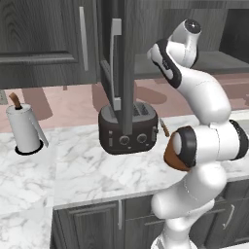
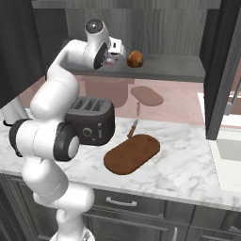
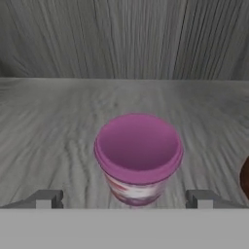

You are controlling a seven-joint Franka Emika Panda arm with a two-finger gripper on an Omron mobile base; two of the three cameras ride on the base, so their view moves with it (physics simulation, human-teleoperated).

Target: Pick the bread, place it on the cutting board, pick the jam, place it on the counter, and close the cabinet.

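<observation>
Claw (image 3: 124,199) sitting wide open inside the cabinet (image 2: 164,68), gripping nothing; jam (image 3: 138,158) standing upright on the shelf dead centre between the fingertips (image 3: 44,198), not touching them. Bread (image 2: 135,59) sitting on the same shelf just beside the jam, cutting board (image 2: 132,153) lying bare on the surface (image 2: 188,169) below

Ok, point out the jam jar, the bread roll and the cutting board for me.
jam jar (image 3: 138,155), hand view, pink top.
bread roll (image 2: 135,59), right base view, middle of its crust.
cutting board (image 2: 132,153), right base view, centre of the wooden face.
</observation>
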